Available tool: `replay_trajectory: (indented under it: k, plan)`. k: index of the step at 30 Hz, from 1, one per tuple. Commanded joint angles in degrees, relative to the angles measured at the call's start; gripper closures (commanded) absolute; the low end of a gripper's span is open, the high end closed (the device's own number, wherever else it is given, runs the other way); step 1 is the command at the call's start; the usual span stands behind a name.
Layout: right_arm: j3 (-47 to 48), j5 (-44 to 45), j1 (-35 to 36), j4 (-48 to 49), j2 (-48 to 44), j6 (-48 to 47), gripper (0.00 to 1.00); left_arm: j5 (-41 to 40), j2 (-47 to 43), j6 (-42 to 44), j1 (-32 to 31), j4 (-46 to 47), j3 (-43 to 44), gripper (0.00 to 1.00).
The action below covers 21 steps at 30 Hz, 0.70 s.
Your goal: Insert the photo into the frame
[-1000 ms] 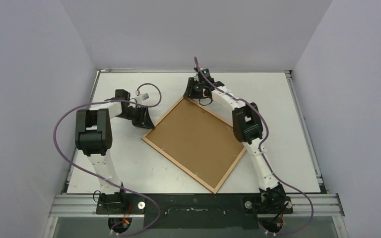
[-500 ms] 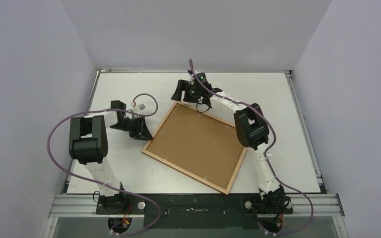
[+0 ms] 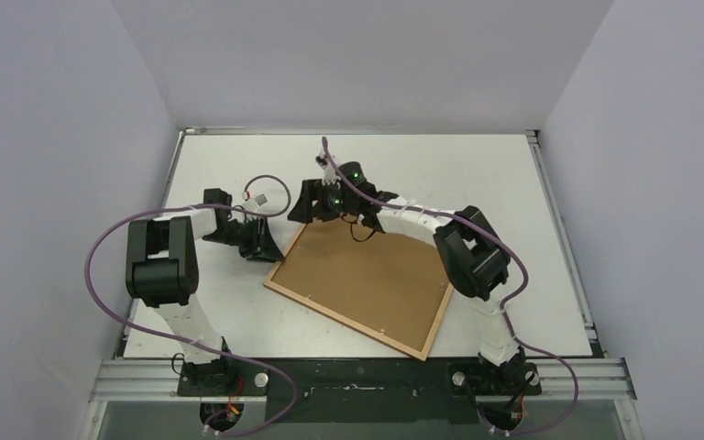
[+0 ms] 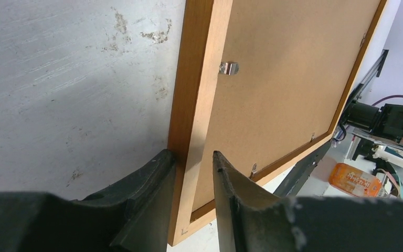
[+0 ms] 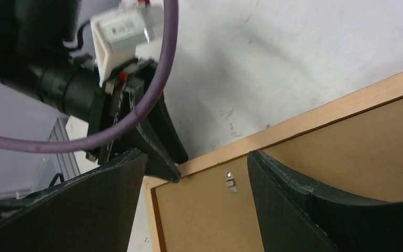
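since the frame (image 3: 344, 319) is rigid but probably glazed (breakable), take its wooden rail — left gripper (image 4: 193, 155) straddles it, pinch unclear; right gripper (image 5: 197, 155) hangs spread wide.

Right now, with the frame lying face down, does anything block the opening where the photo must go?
Yes. A brown backing board fills the back opening of the frame, pinned by small metal clips along the wooden border. It would probably have to come out first. The photo shows in no view.

Left hand (image 4: 191, 155) narrowly pinched, right hand (image 5: 195, 153) spread wide
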Motion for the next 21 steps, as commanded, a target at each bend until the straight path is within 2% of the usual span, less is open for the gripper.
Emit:
replay_trajectory:
  k: [1,8,16,21]
  plan:
    - [-2.5,-2.9,1.9,6.6,1.1,1.5,0.29,2.1,-2.4,-1.6,0.5,2.7,-0.4,0.71]
    - [-6.3,-4.1,3.1,9.4,2.0,3.4,0.29,0.5,-0.2,-3.0,0.6,4.4,-0.6,0.8]
    - [-7.5,-3.8,3.3,9.8,3.6,3.6,0.3,-0.2,0.6,-3.2,0.4,4.8,-0.6,0.84]
    - [-11.2,-1.1,4.6,11.6,0.4,4.3,0.31,-0.2,0.6,-3.6,0.2,5.1,-0.9,0.85]
